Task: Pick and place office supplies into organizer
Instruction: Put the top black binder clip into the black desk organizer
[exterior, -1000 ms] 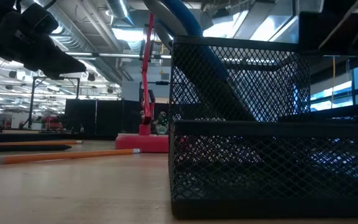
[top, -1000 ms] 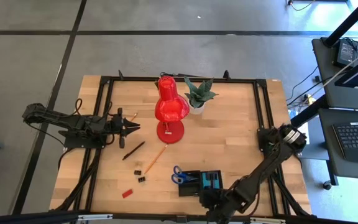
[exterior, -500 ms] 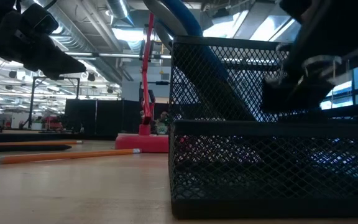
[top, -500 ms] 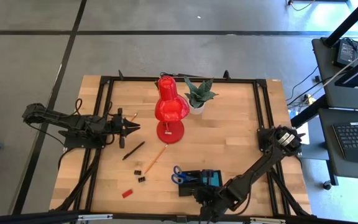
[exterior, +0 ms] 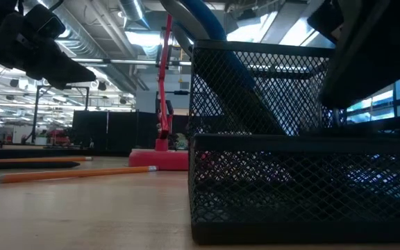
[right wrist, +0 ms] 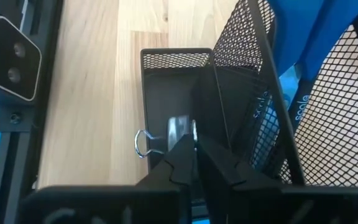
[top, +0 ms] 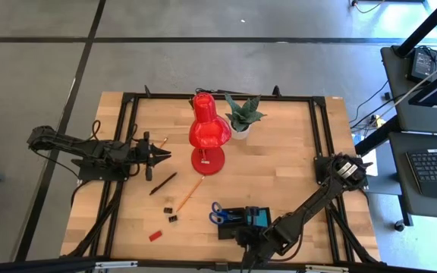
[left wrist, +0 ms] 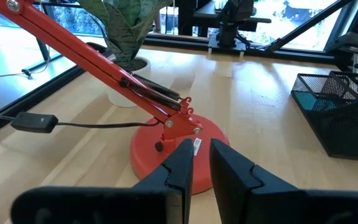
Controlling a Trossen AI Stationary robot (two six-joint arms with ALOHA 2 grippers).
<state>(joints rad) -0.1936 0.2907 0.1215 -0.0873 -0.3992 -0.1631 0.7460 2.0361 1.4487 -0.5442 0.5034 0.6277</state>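
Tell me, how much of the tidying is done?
Done: the scissors already stand in the organizer. In hand: the right gripper is over a small compartment, with a clip at its tips. Left: a pen, two pencils, two clips and a red block lie on the table. The left gripper waits near the lamp.

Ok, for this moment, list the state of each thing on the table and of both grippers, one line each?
Black mesh organizer: upright, blue-handled scissors standing in it.
Binder clip: in the organizer's small compartment, at the right gripper.
Right gripper: over the organizer, fingers nearly shut.
Left gripper: idle beside the red desk lamp, empty.
Two orange pencils, black pen, red block: loose on the table.
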